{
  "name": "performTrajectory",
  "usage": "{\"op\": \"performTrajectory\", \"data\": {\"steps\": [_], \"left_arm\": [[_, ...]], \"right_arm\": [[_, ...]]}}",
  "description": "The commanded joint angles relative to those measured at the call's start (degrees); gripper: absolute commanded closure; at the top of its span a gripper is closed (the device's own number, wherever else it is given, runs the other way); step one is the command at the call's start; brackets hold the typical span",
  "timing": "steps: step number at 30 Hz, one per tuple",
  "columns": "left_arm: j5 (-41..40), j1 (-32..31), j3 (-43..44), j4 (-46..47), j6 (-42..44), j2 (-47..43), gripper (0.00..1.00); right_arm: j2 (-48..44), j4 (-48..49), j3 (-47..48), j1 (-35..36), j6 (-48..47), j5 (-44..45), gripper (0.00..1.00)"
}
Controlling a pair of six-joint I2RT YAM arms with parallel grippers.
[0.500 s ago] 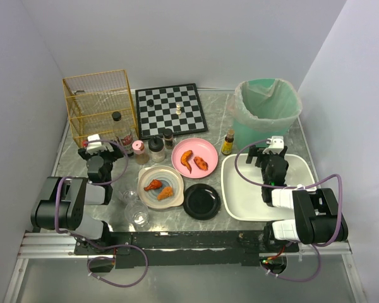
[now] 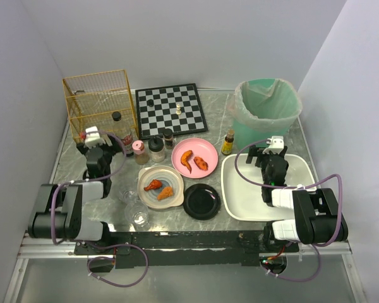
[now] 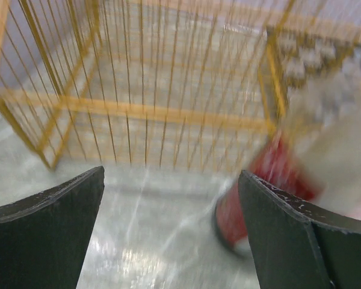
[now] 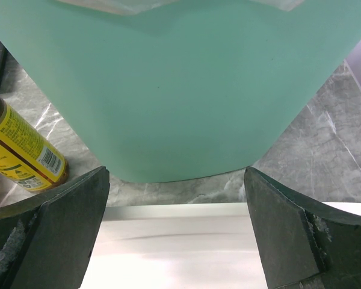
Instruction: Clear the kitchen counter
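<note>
Grey-green marble kitchen counter (image 2: 218, 120) fills the floor of the white-walled cell and carries everything else. At its far right corner stands a green bin (image 2: 268, 110) lined with clear plastic. A yellow wire cage (image 2: 100, 104) occupies the far left corner, and a chessboard (image 2: 171, 110) lies between the two along the far edge, with a few pieces on it. A white tray (image 2: 240, 189) rests near the right edge, just in front of the bin.

The left gripper (image 2: 95, 140) hovers by the left edge, facing the cage with its jaws spread wide and nothing between them. Its wrist view is blurred, showing the cage bars and a red-labelled bottle (image 3: 259, 198) to the right. The right gripper (image 2: 275, 144) hangs over the far end of the tray, also gaping and empty, pointed at the bin wall (image 4: 180, 90).

Toward the middle sit a pink plate (image 2: 199, 148) with two pieces of fried food, a beige plate (image 2: 148, 197) with two more, and an empty black dish (image 2: 201, 201) close to the near edge. A yellow-labelled bottle (image 2: 227, 144) stands just beside the bin. Three small jars (image 2: 156, 149) cluster in front of the chessboard. Two clear glasses (image 2: 139, 216) stand near the front edge, left of the beige plate.
</note>
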Motion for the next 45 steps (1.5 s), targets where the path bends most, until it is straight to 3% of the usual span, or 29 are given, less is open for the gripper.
{"op": "performTrajectory", "data": {"steps": [1, 5, 14, 20, 27, 34, 45], "left_arm": [[-5.04, -0.13, 7.0, -11.58, -2.83, -6.39, 0.03], [-5.31, -0.13, 7.0, -12.37, -6.08, -10.25, 0.03], [-8.02, -1.89, 12.09, -32.12, -16.62, -16.68, 0.03], [-10.49, -4.25, 17.37, -46.82, -20.68, -19.75, 0.03], [-7.68, -4.96, 17.28, -53.24, -24.28, -28.53, 0.03], [-3.03, -5.05, 17.28, -61.58, -26.92, -37.85, 0.03], [1.99, -5.05, 25.45, -77.94, -27.9, -42.43, 0.03]], "right_arm": [[-0.68, 0.7, 2.07, -0.32, 0.57, 0.82, 0.0], [-3.76, -7.27, 5.14, -0.24, 1.54, 3.72, 0.0], [-10.09, -18.72, 8.22, -0.06, 4.61, 6.1, 0.0], [-14.74, -34.1, 14.19, -0.06, 10.15, 7.77, 0.0], [-22.3, -39.99, 14.81, -0.06, 16.65, 7.95, 0.0], [-23.37, -54.92, 20.25, -0.06, 24.47, 6.81, 0.0], [-23.71, -67.51, 25.09, -0.06, 28.52, 3.47, 0.0]]}}
